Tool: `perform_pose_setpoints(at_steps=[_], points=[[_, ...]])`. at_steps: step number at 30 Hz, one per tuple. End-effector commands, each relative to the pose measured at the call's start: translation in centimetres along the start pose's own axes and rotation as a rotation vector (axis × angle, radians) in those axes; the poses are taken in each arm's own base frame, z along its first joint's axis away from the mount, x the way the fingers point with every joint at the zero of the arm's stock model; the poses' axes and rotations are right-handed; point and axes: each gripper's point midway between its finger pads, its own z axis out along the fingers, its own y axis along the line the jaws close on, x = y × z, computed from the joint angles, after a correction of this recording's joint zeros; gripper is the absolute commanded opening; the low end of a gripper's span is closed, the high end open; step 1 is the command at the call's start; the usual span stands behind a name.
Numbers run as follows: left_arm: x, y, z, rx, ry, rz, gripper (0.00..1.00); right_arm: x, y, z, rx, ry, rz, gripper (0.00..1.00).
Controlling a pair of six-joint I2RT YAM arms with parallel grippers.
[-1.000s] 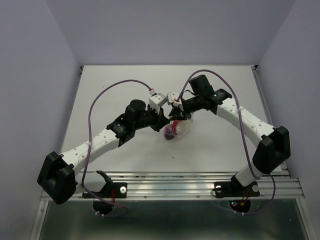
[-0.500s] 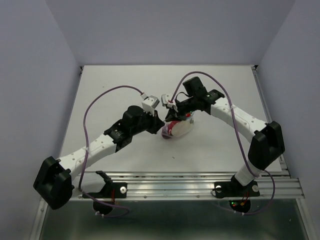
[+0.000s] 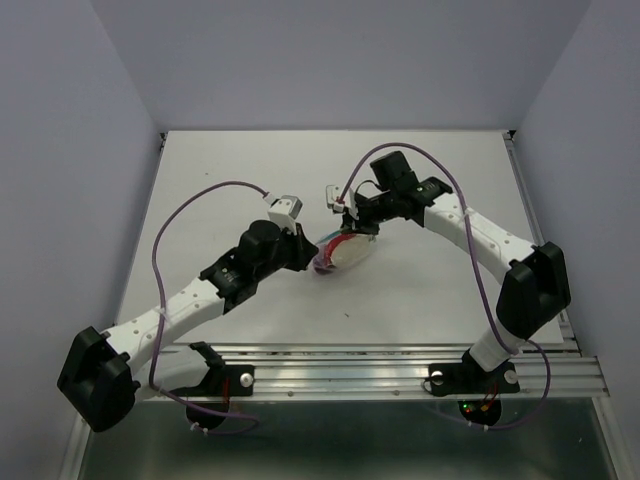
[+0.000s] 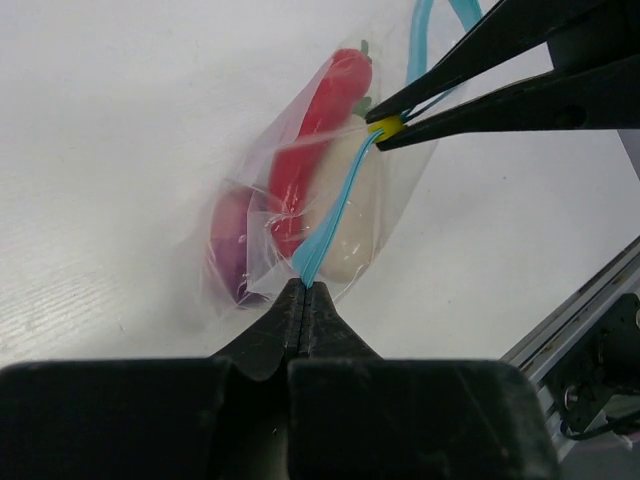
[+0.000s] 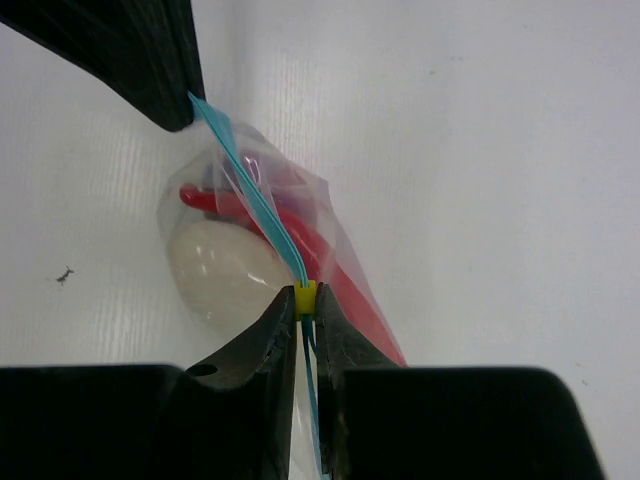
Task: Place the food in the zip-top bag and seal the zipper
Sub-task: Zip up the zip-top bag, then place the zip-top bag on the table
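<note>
Over the table point(image 3: 230, 180), you had the zip-top bag point(image 3: 345, 250) stretched between left gripper point(image 3: 312, 262) at its near-left end and right gripper point(image 3: 353, 228) at its far-right. At the left wrist, your jaws were clamped on the zipper point(image 4: 335, 215), its long axis running ahead to the yellow slider point(image 4: 383, 127), with chili point(image 4: 320, 120), radish point(image 4: 362, 220) and onion point(image 4: 228, 250) inside the bag. At the right wrist, your jaws pinched that slider; the pull probably lay along the zipper, away from the left gripper.

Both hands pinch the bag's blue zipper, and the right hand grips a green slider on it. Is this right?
Not quite. The slider held by the right hand is yellow, not green, as the right wrist view shows. The rest stands.
</note>
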Motion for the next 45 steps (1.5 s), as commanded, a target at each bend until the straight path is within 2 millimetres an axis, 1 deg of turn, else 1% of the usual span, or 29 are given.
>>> perform_pose_setpoints(at_steps=[1, 3, 4, 6, 7, 10, 11, 13, 15, 19, 23, 24, 26, 27, 28, 29, 30, 31, 33, 34, 35, 36, 38, 40, 41, 42, 43, 44, 45], points=[[0.1, 2.2, -1.4, -0.13, -0.021, -0.057, 0.0, 5.3, -5.1, -4.0, 0.222, 0.208, 0.025, 0.01], [-0.1, 3.1, -1.8, -0.179, -0.041, -0.074, 0.0, 6.2, -6.0, -4.8, 0.253, 0.234, 0.047, 0.01], [0.1, 3.2, -2.0, -0.188, -0.032, -0.075, 0.0, 7.1, -6.5, -5.4, 0.272, 0.249, 0.067, 0.01], [-0.1, 3.3, -2.3, -0.198, -0.036, -0.086, 0.0, 7.8, -7.4, -6.2, 0.307, 0.271, 0.086, 0.01], [-0.2, 3.4, -2.4, -0.206, -0.041, -0.083, 0.0, 8.6, -8.2, -7.2, 0.339, 0.292, 0.104, 0.01], [0.0, 4.0, -2.5, -0.236, -0.042, -0.089, 0.0, 9.8, -9.4, -8.7, 0.387, 0.309, 0.137, 0.01], [0.0, 4.1, -2.6, -0.24, -0.043, -0.093, 0.0, 10.7, -10.0, -9.7, 0.415, 0.322, 0.156, 0.01], [-0.1, 4.2, -2.6, -0.25, -0.045, -0.089, 0.0, 11.5, -11.0, -10.6, 0.458, 0.335, 0.182, 0.01], [-0.4, 4.3, -2.8, -0.259, -0.05, -0.084, 0.0, 12.0, -11.6, -11.2, 0.478, 0.331, 0.196, 0.01], [-1.0, 4.6, -3.3, -0.286, -0.061, -0.082, 0.0, 12.1, -12.1, -11.3, 0.49, 0.315, 0.19, 0.01], [-2.0, 4.0, -3.2, -0.264, -0.084, -0.058, 0.0, 10.7, -11.9, -10.2, 0.441, 0.23, 0.17, 0.01], [-2.6, 3.8, -2.8, -0.263, -0.092, -0.042, 0.0, 9.2, -12.1, -9.6, 0.425, 0.151, 0.146, 0.03], [-3.6, 3.6, -2.1, -0.27, -0.097, -0.019, 0.0, 7.3, -12.6, -9.3, 0.423, 0.055, 0.118, 0.03], [-5.0, 3.2, -1.5, -0.272, -0.107, -0.001, 0.0, 6.1, -12.5, -8.8, 0.407, -0.016, 0.126, 0.05], [-5.7, 3.2, -1.2, -0.284, -0.111, 0.03, 0.0, 4.5, -13.8, -8.8, 0.45, -0.071, 0.091, 0.06], [-7.2, 3.0, -0.9, -0.304, -0.136, 0.04, 0.0, 4.1, -14.3, -9.1, 0.473, -0.091, 0.1, 0.06], [-7.9, 3.0, -0.7, -0.311, -0.146, 0.057, 0.0, 3.7, -14.4, -8.6, 0.49, -0.101, 0.1, 0.06], [-8.3, 3.1, -0.7, -0.324, -0.148, 0.087, 0.0, 2.6, -15.8, -9.0, 0.555, -0.135, 0.066, 0.06], [-9.1, 3.9, -0.4, -0.382, -0.165, 0.113, 0.0, 2.9, -15.9, -8.8, 0.608, -0.141, 0.092, 0.06], [-9.1, 4.4, -0.4, -0.408, -0.161, 0.119, 0.0, 2.3, -16.7, -9.5, 0.665, -0.164, 0.063, 0.06], [-8.8, 4.7, -0.2, -0.424, -0.153, 0.11, 0.0, 2.6, -16.8, -10.1, 0.706, -0.155, 0.069, 0.09], [-8.3, 4.7, 0.0, -0.417, -0.143, 0.106, 0.0, 3.6, -16.3, -9.7, 0.713, -0.142, 0.075, 0.1], [-7.1, 4.7, 0.6, -0.396, -0.129, 0.084, 0.0, 4.4, -16.1, -9.6, 0.766, -0.129, 0.097, 0.11], [-3.5, 4.7, 1.7, -0.338, -0.054, 0.058, 0.0, 6.2, -16.2, -10.2, 0.897, -0.17, 0.225, 0.14], [-2.5, 4.8, 1.9, -0.332, -0.033, 0.043, 0.0, 6.9, -15.9, -10.2, 0.923, -0.172, 0.26, 0.18], [-2.3, 4.4, 2.2, -0.313, -0.041, 0.032, 0.01, 7.4, -15.4, -9.9, 0.925, -0.183, 0.279, 0.2], [-1.7, 4.1, 2.5, -0.294, -0.036, 0.027, 0.02, 7.0, -14.9, -9.7, 0.934, -0.214, 0.277, 0.22], [-0.1, 4.0, 2.8, -0.282, -0.001, 0.034, 0.03, 8.7, -13.3, -8.6, 0.915, -0.2, 0.335, 0.3], [0.6, 3.7, 2.9, -0.274, 0.015, 0.028, 0.03, 8.8, -12.6, -8.1, 0.905, -0.202, 0.354, 0.36]])
